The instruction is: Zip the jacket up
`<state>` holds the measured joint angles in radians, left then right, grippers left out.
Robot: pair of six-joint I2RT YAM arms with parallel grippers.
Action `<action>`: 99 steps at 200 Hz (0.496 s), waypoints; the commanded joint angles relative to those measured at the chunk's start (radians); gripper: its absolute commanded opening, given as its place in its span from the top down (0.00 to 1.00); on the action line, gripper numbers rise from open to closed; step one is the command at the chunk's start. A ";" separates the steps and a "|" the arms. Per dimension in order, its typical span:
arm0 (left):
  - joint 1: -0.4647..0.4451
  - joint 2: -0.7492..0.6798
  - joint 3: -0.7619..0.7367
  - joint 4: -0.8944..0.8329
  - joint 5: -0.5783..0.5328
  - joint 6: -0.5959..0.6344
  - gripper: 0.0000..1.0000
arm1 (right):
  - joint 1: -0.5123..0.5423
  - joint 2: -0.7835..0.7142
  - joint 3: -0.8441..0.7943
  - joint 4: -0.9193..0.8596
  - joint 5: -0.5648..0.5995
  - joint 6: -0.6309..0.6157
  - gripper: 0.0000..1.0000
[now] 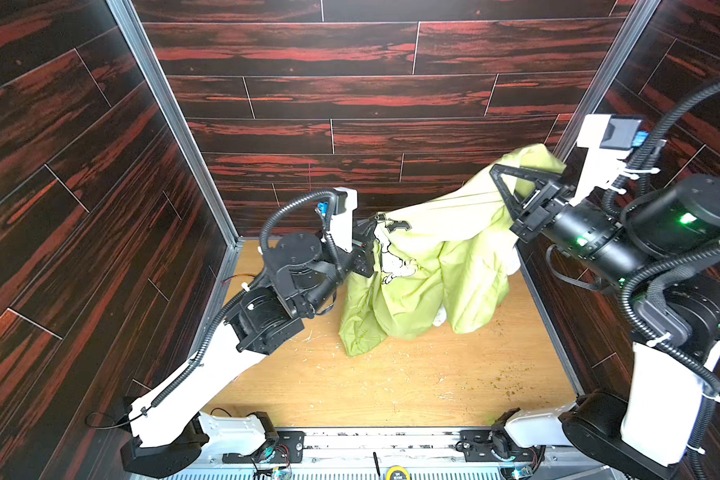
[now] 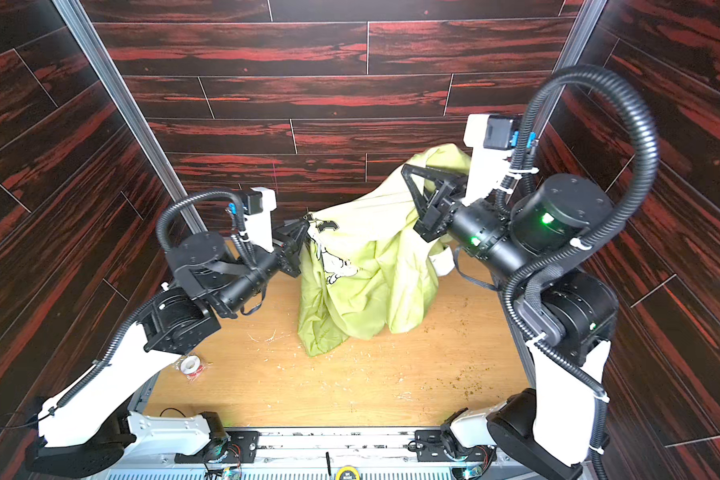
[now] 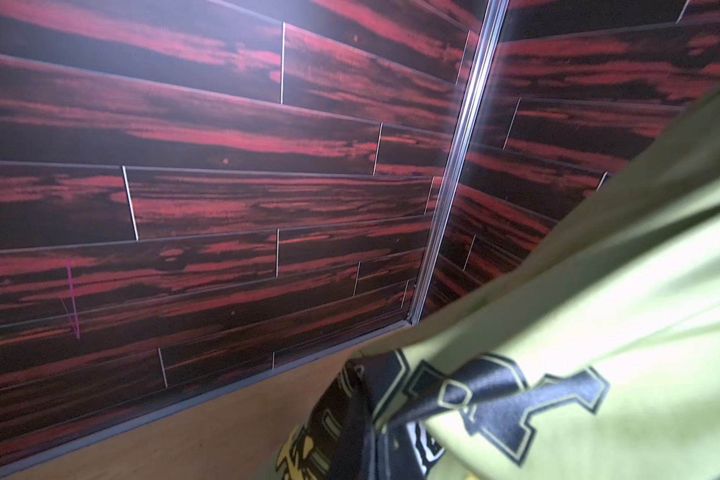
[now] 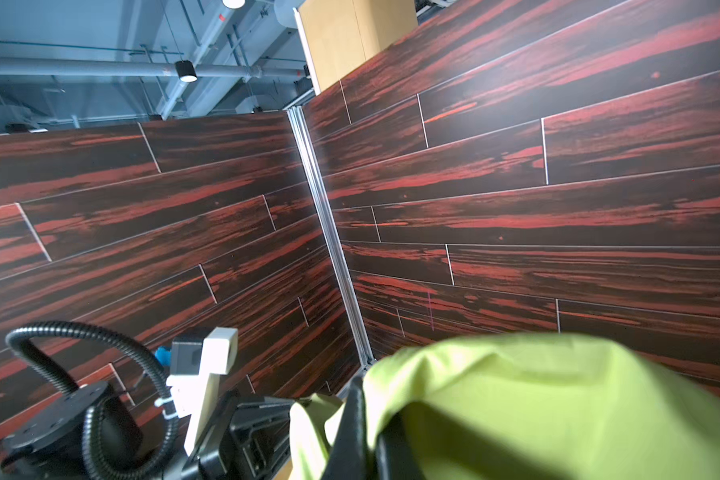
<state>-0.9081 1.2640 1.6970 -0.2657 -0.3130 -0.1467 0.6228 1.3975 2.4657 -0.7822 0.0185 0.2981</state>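
The lime-green jacket (image 1: pixel 425 270) (image 2: pixel 371 270) hangs stretched between both grippers above the table, its lower folds resting on the wood. My left gripper (image 1: pixel 371 224) (image 2: pixel 304 222) is shut on the jacket's edge right beside the dark chest logo (image 1: pixel 398 225) (image 3: pixel 495 395); the white dog print (image 1: pixel 395 262) hangs below. In the left wrist view the black fingers (image 3: pixel 362 415) pinch the fabric. My right gripper (image 1: pixel 495 172) (image 2: pixel 406 170) is higher, at the back right, shut on a fold of the jacket (image 4: pixel 537 395) that drapes over its fingers (image 4: pixel 352 424). The zipper is not visible.
The wooden table (image 1: pixel 391 386) carries scattered crumbs and white shreds. A small tape roll (image 2: pixel 191 365) lies under the left arm. Dark red panel walls close in on three sides; the right gripper is near the back right corner post (image 1: pixel 599 83). A yellow tape measure (image 1: pixel 395 473) sits at the front rail.
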 commanded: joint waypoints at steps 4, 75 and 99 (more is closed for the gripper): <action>0.045 0.065 0.052 -0.093 -0.065 -0.004 1.00 | -0.002 0.035 0.007 0.016 0.081 0.099 1.00; 0.281 0.454 0.005 -0.159 0.101 -0.196 1.00 | -0.152 0.165 -0.467 0.003 0.039 0.242 1.00; 0.348 0.598 0.063 -0.181 0.099 -0.233 1.00 | -0.289 0.258 -0.566 0.047 -0.071 0.294 0.98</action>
<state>-0.6266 1.7935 1.7035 -0.4061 -0.2352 -0.3122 0.4595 1.5913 1.9564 -0.8181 0.0650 0.5125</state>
